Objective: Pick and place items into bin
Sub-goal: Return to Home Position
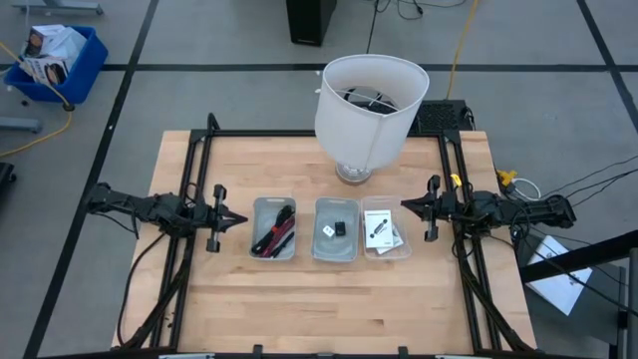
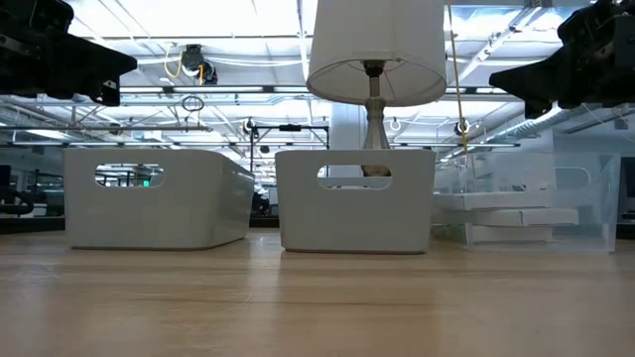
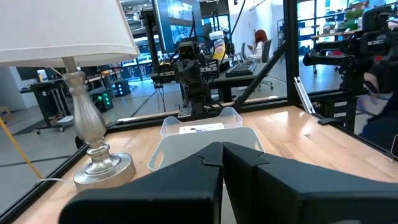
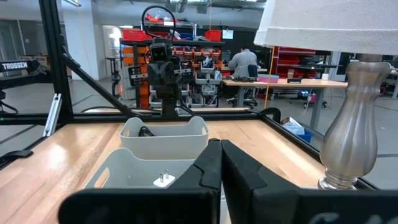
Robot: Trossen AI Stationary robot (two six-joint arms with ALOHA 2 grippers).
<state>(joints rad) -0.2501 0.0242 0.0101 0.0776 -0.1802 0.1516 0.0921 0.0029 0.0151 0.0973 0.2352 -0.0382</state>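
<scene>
Three small bins stand in a row mid-table. The left grey bin holds black and red coiled cables. The middle grey bin holds a tiny white piece and a small black cube. The clear bin holds white printed packets. My left gripper hovers shut just left of the row, pointing at it. My right gripper hovers shut at the clear bin's right side. In the right wrist view the white piece lies in the near bin.
A table lamp with a white shade stands on its silver base behind the bins, near the table's far edge. Black frame rails run along both table sides. Bare wood lies in front of the bins.
</scene>
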